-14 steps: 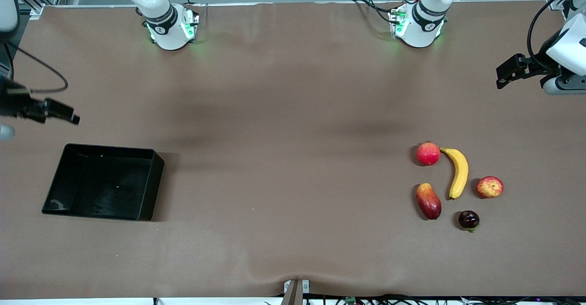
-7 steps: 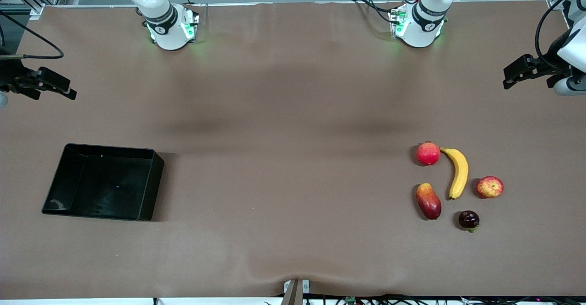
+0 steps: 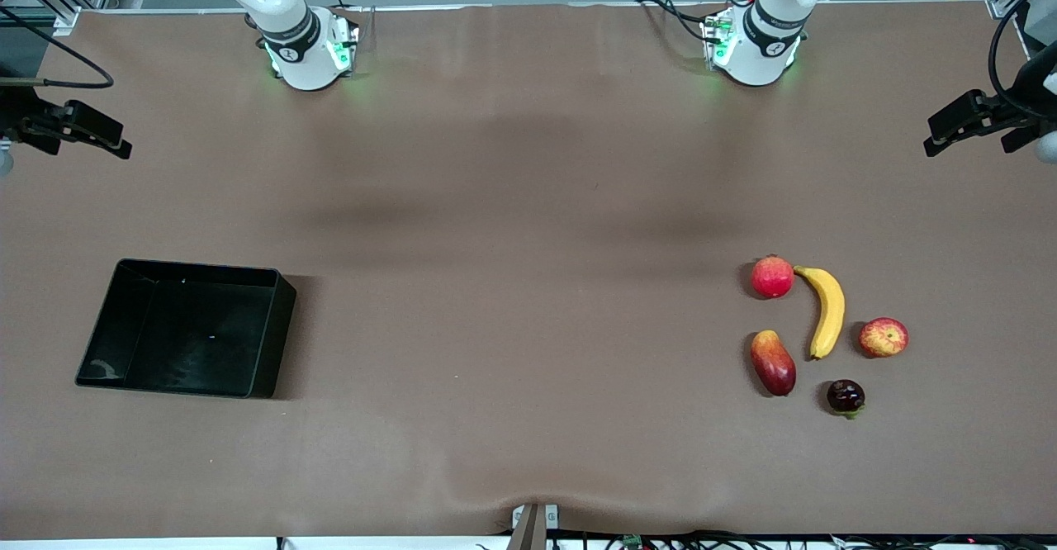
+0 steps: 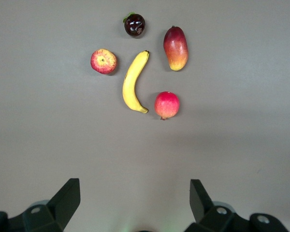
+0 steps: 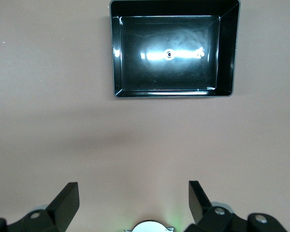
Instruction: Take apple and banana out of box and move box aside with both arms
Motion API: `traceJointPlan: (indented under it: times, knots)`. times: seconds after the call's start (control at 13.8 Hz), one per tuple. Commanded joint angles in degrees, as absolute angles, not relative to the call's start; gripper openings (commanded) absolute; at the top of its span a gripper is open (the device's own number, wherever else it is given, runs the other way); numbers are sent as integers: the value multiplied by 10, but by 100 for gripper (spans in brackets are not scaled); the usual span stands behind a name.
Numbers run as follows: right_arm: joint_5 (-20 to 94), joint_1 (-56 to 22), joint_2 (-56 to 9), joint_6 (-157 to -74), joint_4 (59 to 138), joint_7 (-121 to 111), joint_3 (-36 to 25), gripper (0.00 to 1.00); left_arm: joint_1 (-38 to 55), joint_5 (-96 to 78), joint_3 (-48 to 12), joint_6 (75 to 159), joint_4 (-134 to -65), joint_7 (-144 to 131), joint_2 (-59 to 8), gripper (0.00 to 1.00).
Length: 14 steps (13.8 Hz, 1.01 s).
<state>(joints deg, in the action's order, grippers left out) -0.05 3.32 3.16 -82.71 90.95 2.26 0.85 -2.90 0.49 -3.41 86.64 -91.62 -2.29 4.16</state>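
Left gripper (image 4: 134, 203) up over bare brown cloth (image 3: 528, 203) at the left arm's end, black fingers spread wide, nothing held. Right gripper (image 5: 133, 203) likewise splayed and unloaded over the right arm's end.

Smooth curved yellow banana (image 3: 827, 309) flat among the fruit; round apple (image 3: 883, 337), red blotched yellow, just beside it, apart. Glossy black low-walled box (image 3: 272, 327), lidless, well apart at the right arm's end.

Since a second ago, both grippers drawn outward and up; fruit and box unmoved.
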Motion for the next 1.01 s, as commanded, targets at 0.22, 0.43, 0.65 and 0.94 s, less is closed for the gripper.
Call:
traceJointPlan:
  times: [0.22,0.43,0.65,0.94]
  knots:
    - [7,22,36,-840,907,28,-18,100,-29,-4,-40,838,-911,-50,50,100]
    - [7,18,36,-849,908,28,-19,100,-29,-4,-40,833,-911,-50,51,100]
    - [7,12,36,-849,908,28,-20,100,-29,-4,-40,827,-911,-51,51,100]
    - [7,15,35,-852,911,28,-20,100,-29,-4,-40,821,-911,-49,51,100]
